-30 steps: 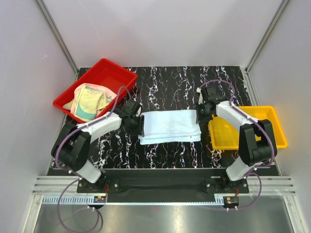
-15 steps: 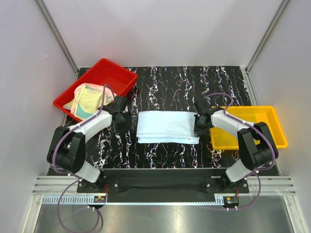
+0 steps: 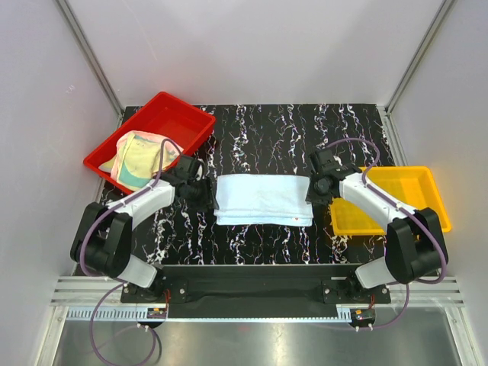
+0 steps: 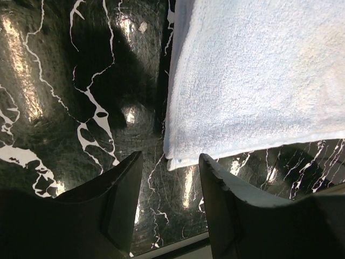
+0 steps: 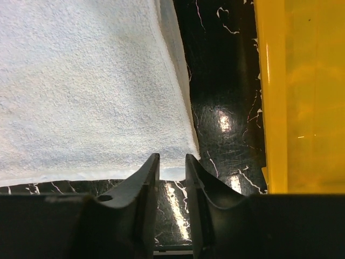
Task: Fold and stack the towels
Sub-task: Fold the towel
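**Three feeds: one high overview, two close wrist views.**

The top external camera sits high behind the arm bases point(image 3: 252, 290) and faces down and forward. It is far enough back to take in the whole table point(image 3: 282, 130). The left wrist camera looks along the left gripper point(image 4: 170, 162) at very close range. I see tabletop across most of the frame, with the pale blue towel point(image 4: 259, 81) ahead and to the gripper's right. The right wrist camera looks along the right gripper point(image 5: 172, 162) just as near, with that towel ahead-left and the yellow tray point(image 5: 302, 97) to its right. All three views share the towel, and the wrist views show me its opposite ends.
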`<state>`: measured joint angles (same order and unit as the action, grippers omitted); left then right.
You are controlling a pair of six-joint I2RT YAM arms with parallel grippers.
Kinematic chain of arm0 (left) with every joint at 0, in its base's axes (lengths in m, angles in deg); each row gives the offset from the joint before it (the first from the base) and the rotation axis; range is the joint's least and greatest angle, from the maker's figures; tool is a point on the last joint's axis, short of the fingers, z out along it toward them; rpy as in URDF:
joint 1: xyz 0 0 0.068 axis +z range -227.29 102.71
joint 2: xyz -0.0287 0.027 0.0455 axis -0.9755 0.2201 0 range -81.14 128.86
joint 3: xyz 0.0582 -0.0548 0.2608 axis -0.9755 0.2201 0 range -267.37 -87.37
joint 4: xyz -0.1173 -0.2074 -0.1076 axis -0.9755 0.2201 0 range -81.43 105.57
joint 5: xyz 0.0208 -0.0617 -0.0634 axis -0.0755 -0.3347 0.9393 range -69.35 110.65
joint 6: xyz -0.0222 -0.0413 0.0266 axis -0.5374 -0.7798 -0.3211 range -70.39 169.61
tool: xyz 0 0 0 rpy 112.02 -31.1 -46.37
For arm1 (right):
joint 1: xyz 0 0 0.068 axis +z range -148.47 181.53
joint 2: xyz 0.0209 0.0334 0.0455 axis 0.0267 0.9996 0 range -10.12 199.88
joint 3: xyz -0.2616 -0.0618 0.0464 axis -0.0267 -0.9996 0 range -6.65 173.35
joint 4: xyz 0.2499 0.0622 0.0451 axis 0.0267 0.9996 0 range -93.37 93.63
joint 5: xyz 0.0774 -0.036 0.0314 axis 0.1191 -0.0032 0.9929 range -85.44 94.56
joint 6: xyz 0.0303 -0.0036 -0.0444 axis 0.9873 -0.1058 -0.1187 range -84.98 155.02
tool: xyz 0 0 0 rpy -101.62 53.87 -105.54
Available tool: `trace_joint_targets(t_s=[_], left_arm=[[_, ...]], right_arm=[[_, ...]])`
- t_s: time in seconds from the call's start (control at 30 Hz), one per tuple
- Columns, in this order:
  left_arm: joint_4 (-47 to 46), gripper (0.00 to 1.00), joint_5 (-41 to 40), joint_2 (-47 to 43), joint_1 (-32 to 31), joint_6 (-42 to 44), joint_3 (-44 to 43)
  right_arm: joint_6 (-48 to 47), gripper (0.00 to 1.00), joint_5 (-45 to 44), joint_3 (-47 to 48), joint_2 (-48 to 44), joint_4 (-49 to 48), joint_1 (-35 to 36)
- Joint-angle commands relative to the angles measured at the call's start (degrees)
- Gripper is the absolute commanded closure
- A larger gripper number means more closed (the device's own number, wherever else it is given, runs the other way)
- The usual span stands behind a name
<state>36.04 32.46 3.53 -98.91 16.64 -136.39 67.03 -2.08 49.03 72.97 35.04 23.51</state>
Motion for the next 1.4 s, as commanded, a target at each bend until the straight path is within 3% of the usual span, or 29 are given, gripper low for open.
trace_joint_targets(t_s=[0.0, 0.3, 0.5, 0.63, 0.73, 0.87, 0.9, 0.97, 1.07, 1.1, 1.13, 1.2, 1.3, 1.37], left_arm=[[-4.1, 0.49, 1.9, 1.4, 0.0, -0.8, 0.8], [-7.0, 0.55, 3.7, 3.8, -0.1, -1.6, 3.3], [-8.0, 0.56, 3.5, 4.3, 0.0, -1.6, 4.0], [-8.0, 0.61, 3.7, 5.2, 0.0, -1.8, 3.0], [-8.1, 0.67, 4.1, 5.5, 0.0, -1.9, 2.3], [-7.3, 0.83, 3.9, 5.5, 0.0, -2.0, 1.7], [-7.1, 0.93, 4.1, 5.4, 0.0, -2.2, 1.4], [-6.7, 1.0, 4.4, 5.3, 0.0, -2.4, 1.0], [-6.0, 1.0, 4.7, 4.8, -0.1, -2.5, 0.2], [-5.6, 0.95, 4.7, 4.9, -0.2, -2.4, -0.2], [-5.1, 0.81, 4.6, 5.0, -0.1, -2.4, -0.5], [-4.4, 0.75, 4.1, 5.2, -0.3, -2.2, -1.0], [-4.2, 0.78, 3.9, 5.2, -0.3, -2.0, -1.3], [-4.2, 0.88, 4.4, 5.2, -0.5, -1.9, -1.4]], right_arm=[[0.3, 0.66, -1.0, -1.3, 0.0, -2.0, 0.3], [-1.3, 0.64, 1.6, -3.0, 5.7, -5.1, 0.3], [-1.9, 0.62, 1.1, -5.7, 5.5, -6.5, 0.3], [-2.0, 0.64, 1.2, -6.0, 5.4, -6.9, 0.3], [-2.0, 0.64, 1.6, -6.4, 5.3, -7.3, 0.2], [-2.1, 0.72, 1.6, -6.4, 4.9, -6.9, 0.3], [-2.1, 0.73, 1.4, -6.1, 4.8, -6.5, 0.3], [-2.0, 0.72, -0.1, -5.6, 4.2, -5.0, 0.2], [-2.6, 0.7, -1.3, -5.1, 2.7, -4.0, 0.3], [-2.7, 0.7, -1.3, -4.9, 2.5, -3.8, 0.2], [-2.7, 0.71, -1.2, -4.8, 2.3, -3.7, 0.2], [-2.7, 0.75, -0.8, -4.7, 2.3, -3.5, 0.3], [-2.9, 0.85, -0.1, -4.9, 2.4, -4.0, 0.3], [-3.0, 0.93, 0.0, -4.7, 2.4, -4.1, 0.2]])
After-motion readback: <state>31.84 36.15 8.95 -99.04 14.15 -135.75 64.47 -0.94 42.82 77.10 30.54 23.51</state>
